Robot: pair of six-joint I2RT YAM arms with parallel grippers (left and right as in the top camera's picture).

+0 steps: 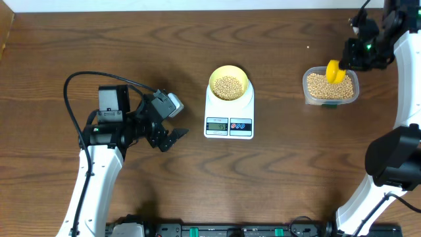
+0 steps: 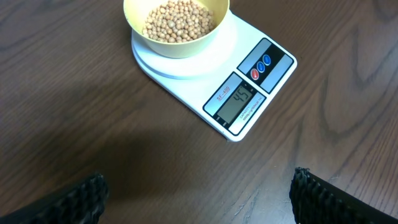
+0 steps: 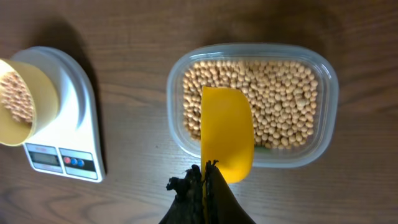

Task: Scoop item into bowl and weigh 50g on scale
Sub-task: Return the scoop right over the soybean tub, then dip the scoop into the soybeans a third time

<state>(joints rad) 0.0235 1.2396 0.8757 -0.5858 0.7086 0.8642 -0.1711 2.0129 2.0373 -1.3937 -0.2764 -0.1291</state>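
Note:
The pale-yellow bowl [image 1: 228, 83] stands on the white scale [image 1: 229, 117] at mid-table and holds tan grains [image 2: 179, 20]. The scale's display [image 2: 236, 104] reads 45. More grains [image 3: 273, 99] fill a clear plastic tub [image 1: 331, 87] at the right. My right gripper [image 3: 207, 173] is shut on the handle of a bright yellow scoop [image 3: 227, 132], held over the tub; in the overhead view the scoop [image 1: 334, 71] sits above the tub's far middle part. My left gripper [image 1: 172, 137] is open and empty, left of the scale, above bare table.
The dark wooden table [image 1: 79, 39] extends to the left and front. A black cable [image 1: 85, 79] loops over the left arm. A light wall edge runs along the back. The right arm's base [image 1: 393, 158] stands at the right front.

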